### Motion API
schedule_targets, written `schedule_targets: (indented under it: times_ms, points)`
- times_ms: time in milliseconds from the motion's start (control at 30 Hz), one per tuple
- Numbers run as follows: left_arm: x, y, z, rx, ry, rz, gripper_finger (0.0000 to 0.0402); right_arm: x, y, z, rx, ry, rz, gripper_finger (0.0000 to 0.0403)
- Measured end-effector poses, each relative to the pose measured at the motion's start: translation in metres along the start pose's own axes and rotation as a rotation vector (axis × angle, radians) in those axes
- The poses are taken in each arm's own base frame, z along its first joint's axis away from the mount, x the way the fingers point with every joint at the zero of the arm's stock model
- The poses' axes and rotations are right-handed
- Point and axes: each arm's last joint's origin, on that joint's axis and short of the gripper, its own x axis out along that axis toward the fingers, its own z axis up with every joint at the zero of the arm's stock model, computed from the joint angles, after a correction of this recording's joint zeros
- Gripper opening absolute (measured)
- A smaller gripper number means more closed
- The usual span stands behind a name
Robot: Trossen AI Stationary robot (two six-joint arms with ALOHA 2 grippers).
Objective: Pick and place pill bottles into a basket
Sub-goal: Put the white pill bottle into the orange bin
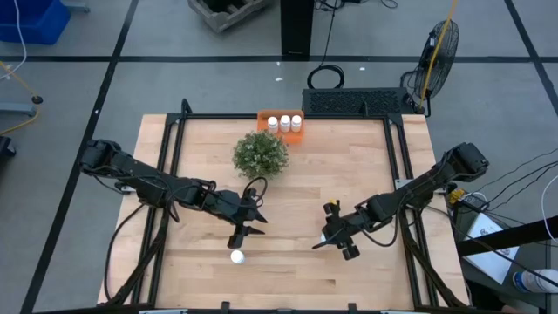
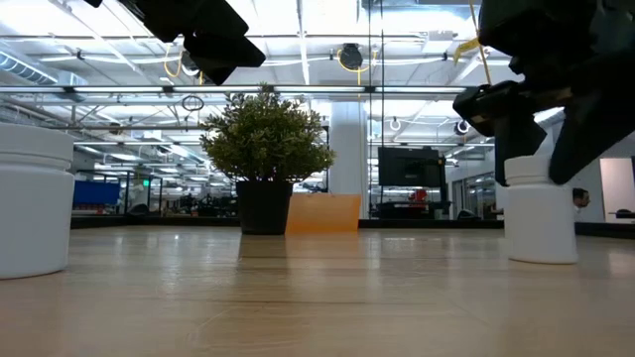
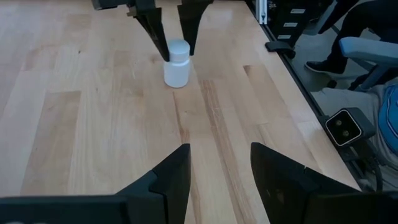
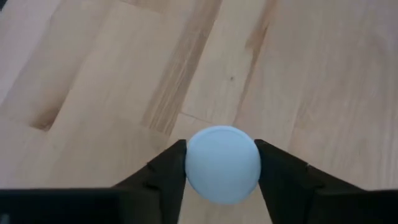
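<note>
Right gripper (image 4: 221, 171) sits clamped on a pill bottle (image 4: 222, 163) standing mid-counter, evidently for lifting toward the basket (image 1: 281, 125) at the far edge, while left gripper (image 1: 247, 220) waits apart.

High view: camera overhead, facing straight down, far enough to take in the whole table (image 1: 288, 262), both arms and surrounding floor. Low view: camera at tabletop level, facing level across the boards toward the plant (image 2: 266, 159) and the room behind; one bottle (image 2: 541, 213) stands close to the lens. Left wrist view: looks forward between the left gripper (image 3: 217, 171) fingers, across the table to the right gripper (image 3: 174, 28) farther off. Right wrist view: very near, facing down on a bottle cap (image 4: 222, 163). The plant (image 1: 260, 154) appears in both high and low views.
</note>
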Motion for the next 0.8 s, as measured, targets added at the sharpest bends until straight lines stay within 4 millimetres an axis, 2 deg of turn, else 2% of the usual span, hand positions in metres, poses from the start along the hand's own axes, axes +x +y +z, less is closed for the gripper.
schedule_targets:
  times_ms: [67, 167, 333, 567, 700, 800]
  points:
    - [0.000, 0.000, 0.000, 0.000, 0.000, 0.000, 0.0173, 0.000, -0.003, 0.001, -0.001, 0.002, -0.004, 0.0147]
    - [0.000, 0.000, 0.000, -0.001, 0.000, 0.000, 0.0173, -0.009, -0.009, 0.008, -0.022, 0.029, -0.021, 0.0147]
    - [0.000, 0.000, 0.000, -0.001, 0.000, 0.000, 0.0173, -0.046, -0.037, 0.033, -0.010, 0.059, -0.076, 0.0147]
    - [0.000, 0.000, 0.000, 0.005, 0.000, 0.000, 0.0173, -0.107, -0.104, 0.071, -0.041, -0.015, -0.217, 0.0147]
    - [0.000, 0.000, 0.000, 0.004, 0.001, 0.000, 0.0173, -0.143, -0.149, 0.080, -0.049, -0.097, -0.312, 0.0147]
    - [0.000, 0.000, 0.000, 0.000, 0.001, -0.001, 0.0173, -0.168, -0.181, 0.080, -0.018, -0.149, -0.365, 0.0147]
